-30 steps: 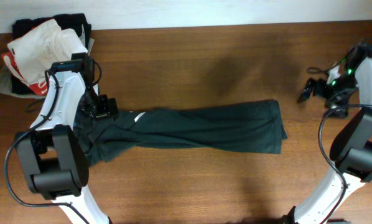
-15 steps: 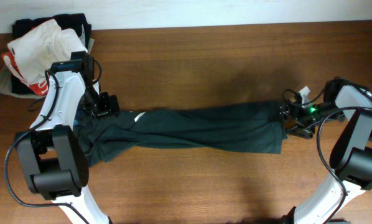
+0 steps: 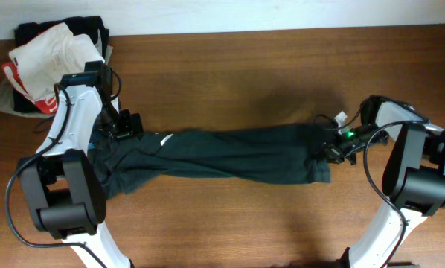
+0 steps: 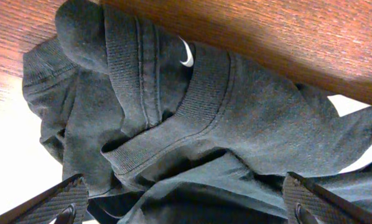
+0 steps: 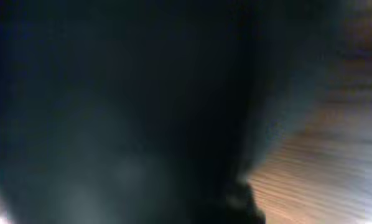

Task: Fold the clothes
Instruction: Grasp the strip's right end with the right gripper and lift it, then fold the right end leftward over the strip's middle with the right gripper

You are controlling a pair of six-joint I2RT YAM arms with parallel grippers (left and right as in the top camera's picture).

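A dark green garment (image 3: 237,152) lies stretched left to right across the wooden table (image 3: 230,67). Over its bunched left end my left gripper (image 3: 126,126) hangs open. In the left wrist view the fingertips (image 4: 61,200) stand wide apart above the ribbed collar (image 4: 173,124) and a small white logo (image 4: 186,57). My right gripper (image 3: 328,147) is shut on the garment's right end, where the cloth is bunched. The right wrist view is blurred and almost filled by dark cloth (image 5: 111,112), so its fingers are hidden there.
A pile of other clothes (image 3: 47,56), white and black, sits at the back left corner beside the left arm. Bare wood (image 5: 335,155) shows to the right of the cloth in the right wrist view.
My right arm came in from the far right to the garment's right end and shut there, and that edge has shifted left and bunched. The left arm has stayed put.
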